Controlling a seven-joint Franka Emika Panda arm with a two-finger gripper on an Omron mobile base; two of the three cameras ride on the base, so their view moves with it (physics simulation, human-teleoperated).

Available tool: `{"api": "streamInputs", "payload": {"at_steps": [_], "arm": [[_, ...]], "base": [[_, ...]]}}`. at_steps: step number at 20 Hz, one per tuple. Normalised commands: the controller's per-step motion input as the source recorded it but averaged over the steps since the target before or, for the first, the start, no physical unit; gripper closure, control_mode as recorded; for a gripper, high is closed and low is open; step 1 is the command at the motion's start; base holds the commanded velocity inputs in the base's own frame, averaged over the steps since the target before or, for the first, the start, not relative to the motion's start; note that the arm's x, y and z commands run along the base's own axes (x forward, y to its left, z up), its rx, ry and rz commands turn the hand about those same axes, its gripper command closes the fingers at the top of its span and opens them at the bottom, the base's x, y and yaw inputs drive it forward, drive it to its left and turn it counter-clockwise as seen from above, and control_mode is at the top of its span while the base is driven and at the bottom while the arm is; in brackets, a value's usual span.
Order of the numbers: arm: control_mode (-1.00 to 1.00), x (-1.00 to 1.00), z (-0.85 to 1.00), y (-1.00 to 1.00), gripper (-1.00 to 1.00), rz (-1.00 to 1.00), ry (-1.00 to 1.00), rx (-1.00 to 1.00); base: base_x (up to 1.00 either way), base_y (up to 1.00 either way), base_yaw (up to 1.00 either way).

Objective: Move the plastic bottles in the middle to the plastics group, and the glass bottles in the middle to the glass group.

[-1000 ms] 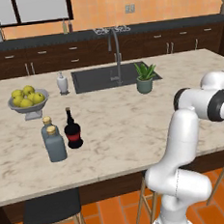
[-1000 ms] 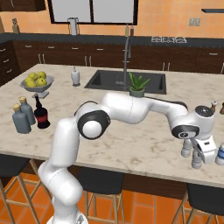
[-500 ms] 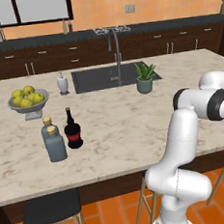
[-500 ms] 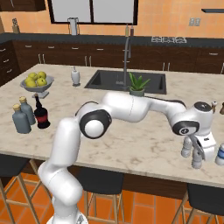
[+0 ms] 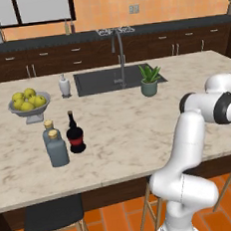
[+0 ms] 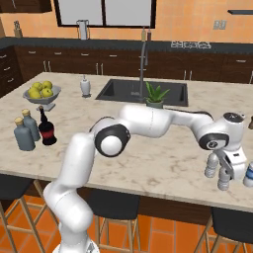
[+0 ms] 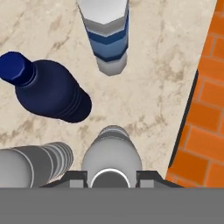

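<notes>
Holding entry: nothing, gripper open and rising off a pale plastic bottle, set among the plastics group near the counter's edge. Moving away is judged due next.

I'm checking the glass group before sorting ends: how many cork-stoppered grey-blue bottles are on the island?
2. Both stand at the left of the island: the front cork-stoppered bottle, the rear cork-stoppered bottle just behind it, the dark bottle beside them. None seems hidden.
</notes>
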Motion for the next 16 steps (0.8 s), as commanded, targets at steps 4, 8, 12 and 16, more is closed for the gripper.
{"api": "streamInputs", "payload": {"at_steps": [4,8,12,16], "arm": [[-1.0,0.0,-0.03,-0.1,1.0,0.0,0.0,0.13],[-1.0,0.0,-0.01,0.0,1.0,0.0,0.0,0.05],[-1.0,0.0,0.0,0.0,1.0,0.0,0.0,0.0],[-1.0,0.0,0.0,0.0,1.0,0.0,0.0,0.0]], "base": [[0.0,0.0,0.0],[0.0,0.0,0.0],[0.0,0.0,0.0],[0.0,0.0,0.0]]}}
